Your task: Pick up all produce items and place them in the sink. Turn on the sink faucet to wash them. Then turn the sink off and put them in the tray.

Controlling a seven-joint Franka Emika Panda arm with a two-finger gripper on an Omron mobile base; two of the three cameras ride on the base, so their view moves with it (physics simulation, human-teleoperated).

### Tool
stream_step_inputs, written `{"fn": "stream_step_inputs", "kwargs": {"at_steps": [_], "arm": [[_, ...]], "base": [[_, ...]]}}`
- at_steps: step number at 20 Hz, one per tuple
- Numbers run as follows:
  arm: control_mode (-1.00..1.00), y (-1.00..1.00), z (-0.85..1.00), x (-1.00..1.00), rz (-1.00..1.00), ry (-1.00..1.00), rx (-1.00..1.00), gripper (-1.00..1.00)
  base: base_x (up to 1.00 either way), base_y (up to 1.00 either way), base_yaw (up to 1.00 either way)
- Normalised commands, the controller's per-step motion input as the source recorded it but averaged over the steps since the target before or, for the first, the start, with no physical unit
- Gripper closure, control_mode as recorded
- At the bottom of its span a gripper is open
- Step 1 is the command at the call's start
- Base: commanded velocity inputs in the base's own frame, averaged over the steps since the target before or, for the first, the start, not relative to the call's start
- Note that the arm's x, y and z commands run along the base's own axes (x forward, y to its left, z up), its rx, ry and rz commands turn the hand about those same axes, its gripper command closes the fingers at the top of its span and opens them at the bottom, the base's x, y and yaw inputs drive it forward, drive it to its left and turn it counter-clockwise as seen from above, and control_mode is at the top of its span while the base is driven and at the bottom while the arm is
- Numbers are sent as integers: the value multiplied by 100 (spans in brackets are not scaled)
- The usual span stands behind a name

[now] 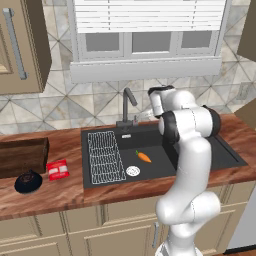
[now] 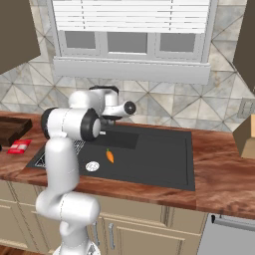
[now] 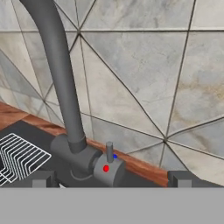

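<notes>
You are looking at a small orange tapered carrot (image 1: 144,157) with a tiny green top, which is lying on the floor of the large rectangular matte black recessed sink (image 1: 205,150). The carrot is resting just right of the white wire rack (image 1: 105,156) and just beyond the round silvery drain (image 1: 133,171); confirm the same position in the right base view, where the carrot (image 2: 110,156) is lying near the drain (image 2: 92,166).

The slim dark grey metal faucet (image 1: 126,107) is standing upright at the far rim of the sink, its angled spout reaching over the basin. In the hand view, you are facing the faucet stem (image 3: 59,74) at close range, with its small base and a short upright lever (image 3: 109,153) carrying one red and one blue dot, in front of the grey tiled wall (image 3: 144,70).

The two-finger gripper (image 3: 111,178) is hovering just right of the faucet base, level with the lever. Its two dark fingertips (image 3: 42,179) are standing wide apart with the lever block between them and are touching nothing, so treat the jaws as released and empty.

On the wooden counter (image 1: 65,187) left of the sink, a flat red packet (image 1: 58,169) is lying near a small black round dish (image 1: 28,182). The dark brown wooden rectangular tray (image 1: 22,156) with raised walls is sitting at the far left, just beyond the dish and well apart from the carrot.
</notes>
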Motion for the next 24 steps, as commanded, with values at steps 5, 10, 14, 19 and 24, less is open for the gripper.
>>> {"fn": "stream_step_inputs", "kwargs": {"at_steps": [5,10,14,19,24], "arm": [[-100,14,-16,15,0,0,0,-100],[-100,9,-17,14,0,0,0,-100],[-100,5,-12,11,1,0,0,-100],[-100,5,-9,9,1,0,0,-100],[-100,6,-10,10,1,0,0,-100]], "base": [[0,0,0],[0,0,0],[0,0,0],[0,0,0],[0,0,0]]}}
